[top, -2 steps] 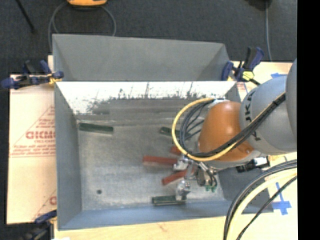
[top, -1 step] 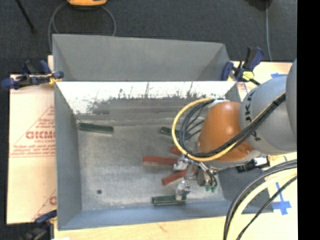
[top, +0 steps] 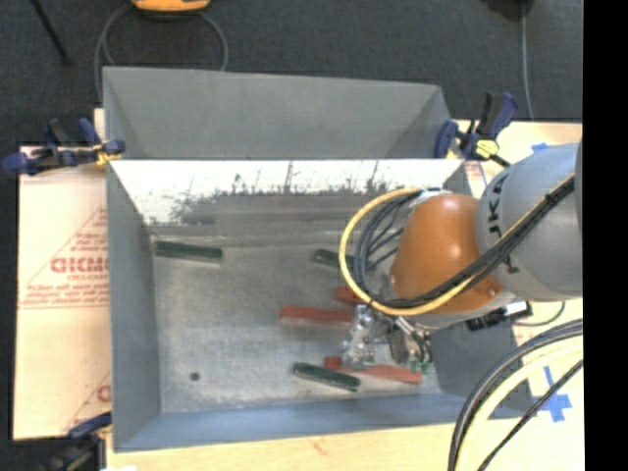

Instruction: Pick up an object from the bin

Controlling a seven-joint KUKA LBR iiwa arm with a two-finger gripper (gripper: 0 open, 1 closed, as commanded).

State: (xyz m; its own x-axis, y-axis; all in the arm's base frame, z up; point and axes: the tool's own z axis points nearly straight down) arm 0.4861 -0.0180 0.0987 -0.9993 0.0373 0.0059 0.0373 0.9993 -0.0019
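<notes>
Gripper (top: 376, 346) low near the front-right corner of the bin (top: 216, 332), just above a red stick (top: 385, 371) lying beside a green stick (top: 326, 376). Spread or clamped: can't tell. Best to straddle the red stick crosswise, close firmly, lift straight, leave the green one.

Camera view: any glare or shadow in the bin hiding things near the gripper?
Camera view: glare whitens the top of the bin's far wall, clear of the contents; the arm shades the floor at right, where the gripper hangs over a red stick and a dark green stick, both readable.
</notes>
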